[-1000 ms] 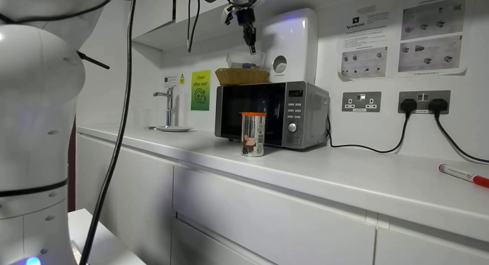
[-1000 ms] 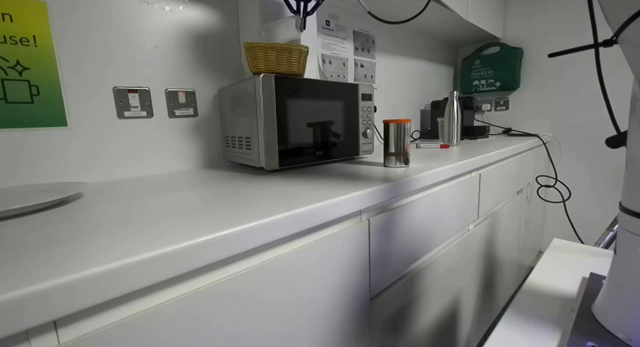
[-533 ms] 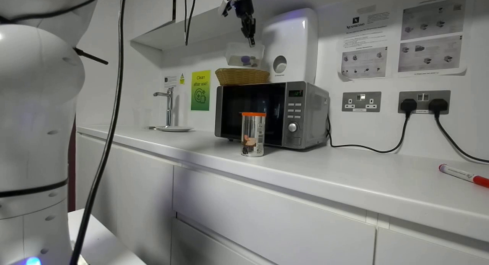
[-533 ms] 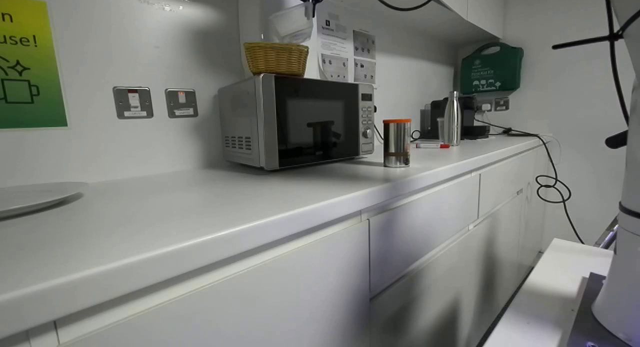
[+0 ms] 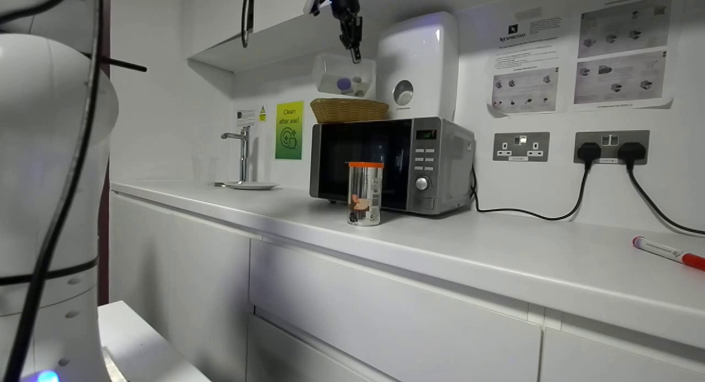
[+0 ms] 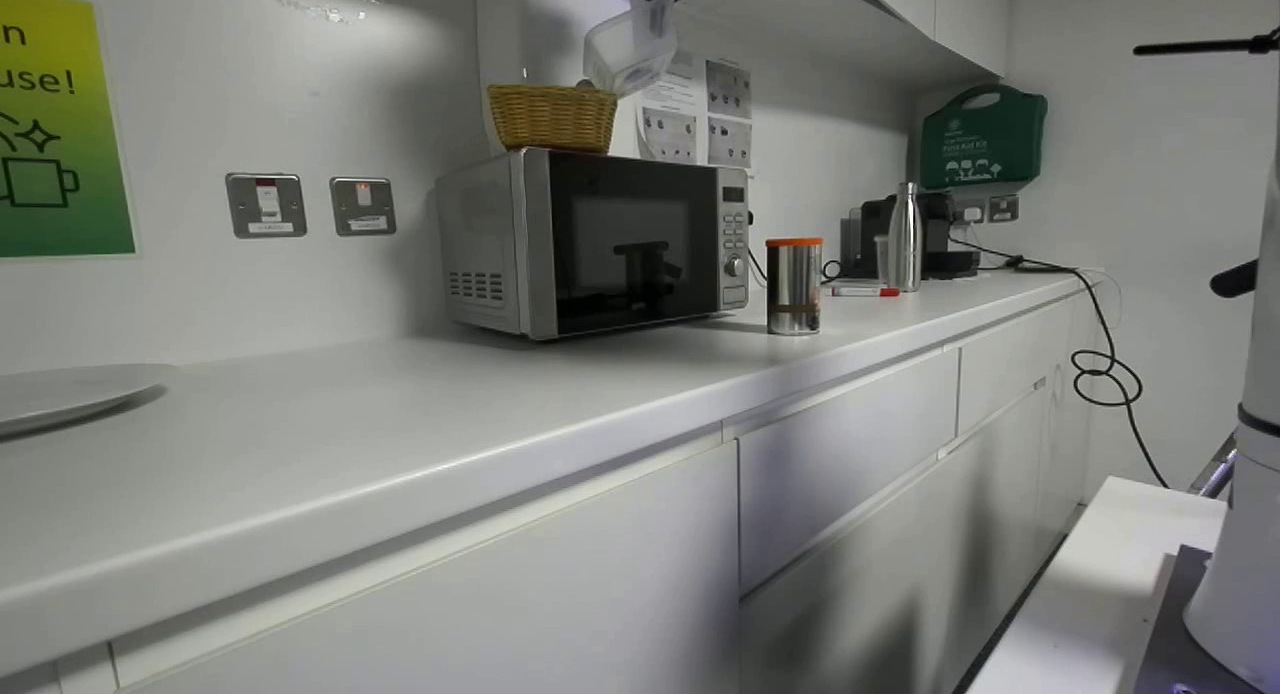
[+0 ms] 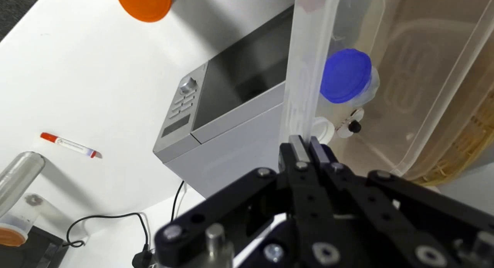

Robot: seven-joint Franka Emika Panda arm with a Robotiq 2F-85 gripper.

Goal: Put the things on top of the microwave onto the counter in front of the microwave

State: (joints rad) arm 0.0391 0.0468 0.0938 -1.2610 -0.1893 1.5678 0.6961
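My gripper (image 5: 355, 56) is shut on the upper wall of a clear plastic box (image 5: 330, 76), which hangs tilted above the tan wicker basket (image 5: 350, 111). In the wrist view the fingertips (image 7: 308, 145) pinch the box's wall; a blue-lidded pot (image 7: 345, 75) and small items lie inside the box (image 7: 417, 71). The basket sits on top of the silver-grey microwave (image 6: 630, 244). A small grey thing (image 6: 585, 84) shows at the basket's rim, too small to identify. The clear jar with the dark lid is hidden or out of view. The white counter (image 6: 450, 404) runs before the microwave.
A silver canister with an orange lid (image 5: 364, 197) stands on the counter before the microwave. A red marker (image 5: 669, 252) lies farther along. A white wall box (image 5: 421, 68) is behind the microwave, and a wall cupboard (image 5: 286, 38) overhangs. A metal bottle (image 6: 905, 239) stands near the coffee machine.
My gripper has lifted the clear box from the basket, moving up and out toward the microwave's front. The box has tilted. Basket, microwave and canister have not moved.
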